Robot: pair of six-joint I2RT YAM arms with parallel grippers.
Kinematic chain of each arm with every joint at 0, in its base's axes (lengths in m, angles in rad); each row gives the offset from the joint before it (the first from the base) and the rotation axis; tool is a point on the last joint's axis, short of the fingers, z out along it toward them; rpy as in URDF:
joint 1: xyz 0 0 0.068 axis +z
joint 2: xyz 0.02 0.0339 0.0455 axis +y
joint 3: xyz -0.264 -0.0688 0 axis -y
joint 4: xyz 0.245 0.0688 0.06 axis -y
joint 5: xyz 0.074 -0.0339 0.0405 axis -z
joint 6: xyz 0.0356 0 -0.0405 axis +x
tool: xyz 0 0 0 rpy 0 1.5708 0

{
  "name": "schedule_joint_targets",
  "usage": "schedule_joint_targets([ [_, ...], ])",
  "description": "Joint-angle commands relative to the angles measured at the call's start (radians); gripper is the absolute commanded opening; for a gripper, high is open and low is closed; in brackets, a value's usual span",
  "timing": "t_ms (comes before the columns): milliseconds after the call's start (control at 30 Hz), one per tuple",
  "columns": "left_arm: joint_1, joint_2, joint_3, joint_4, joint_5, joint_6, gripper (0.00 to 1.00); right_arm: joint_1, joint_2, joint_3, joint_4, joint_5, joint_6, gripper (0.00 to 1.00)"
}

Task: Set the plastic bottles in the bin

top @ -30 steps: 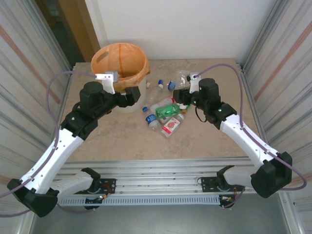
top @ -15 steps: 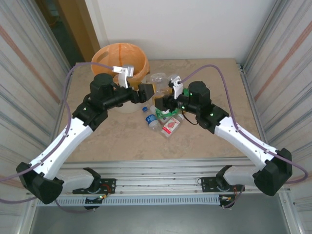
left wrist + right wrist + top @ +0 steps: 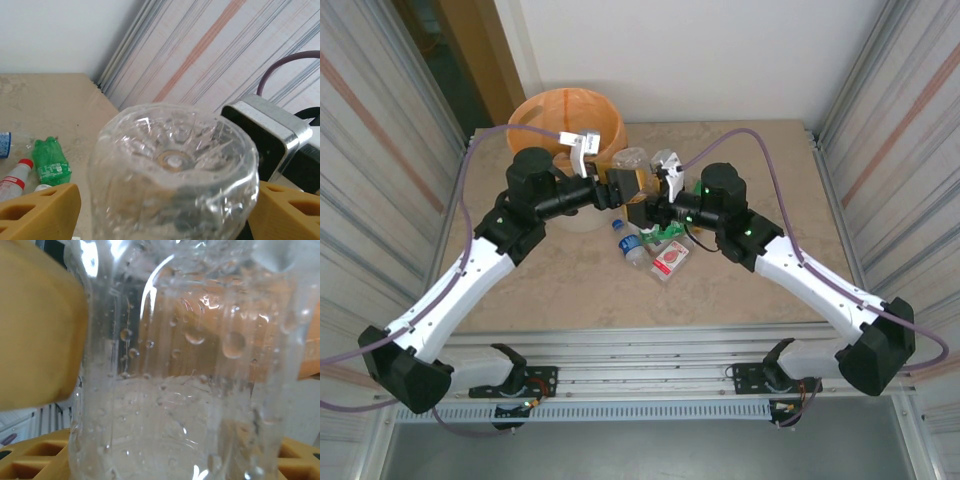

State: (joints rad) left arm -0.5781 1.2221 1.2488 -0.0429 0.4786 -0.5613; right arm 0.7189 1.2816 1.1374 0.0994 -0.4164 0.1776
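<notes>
- Handover above mid-bench: right claw [image 3: 165,460] pinches the clear bottle [image 3: 175,160].
- Around it sits left claw [image 3: 165,215]; whether it presses, cannot tell.
- Secure left grip before right releases; bin [image 3: 535,103] stands at bench's far-left corner.

High rear overview, wrist views sharing bottle [image 3: 175,165]

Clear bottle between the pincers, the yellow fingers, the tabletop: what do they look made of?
Clear bottle: thin transparent plastic, glossy; moulded star base, bright highlights, droplets on its wall. Yellow fingers: matte hard plastic, probably printed, given the open triangular cells. Tabletop: beige mottled, stone-look; tile or laminate, can't tell.
</notes>
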Motion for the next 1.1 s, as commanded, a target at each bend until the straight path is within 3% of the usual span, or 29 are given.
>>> schedule_joint_targets([
  [0, -0.009, 0.01, 0.004, 0.05, 0.038, -0.018, 0.81, 0.012, 0.011, 0.048, 0.032, -0.029, -0.007, 0.35],
  [167, -0.012, 0.018, 0.001, 0.051, 0.037, -0.02, 0.7, 0.019, 0.016, 0.056, 0.034, -0.033, -0.007, 0.35],
  [400, -0.015, 0.023, 0.001, 0.046, 0.038, -0.022, 0.42, 0.021, 0.016, 0.059, 0.03, -0.006, -0.007, 0.36],
  [467, -0.015, 0.021, 0.004, 0.041, 0.033, -0.017, 0.37, 0.022, 0.016, 0.061, 0.02, 0.003, -0.007, 0.42],
  [567, -0.015, 0.01, 0.016, 0.011, -0.001, 0.008, 0.32, 0.021, 0.01, 0.061, -0.004, 0.027, -0.009, 0.6],
  [633, -0.015, 0.003, 0.029, -0.014, -0.039, 0.035, 0.28, 0.022, 0.0, 0.055, -0.026, 0.049, -0.009, 0.77],
  [800, -0.005, 0.007, 0.109, -0.126, -0.148, 0.133, 0.25, 0.022, -0.041, 0.03, -0.074, 0.102, -0.004, 0.99],
  [1067, 0.075, 0.057, 0.273, -0.204, -0.223, 0.242, 0.24, 0.021, -0.171, -0.061, -0.134, 0.289, 0.046, 0.98],
])
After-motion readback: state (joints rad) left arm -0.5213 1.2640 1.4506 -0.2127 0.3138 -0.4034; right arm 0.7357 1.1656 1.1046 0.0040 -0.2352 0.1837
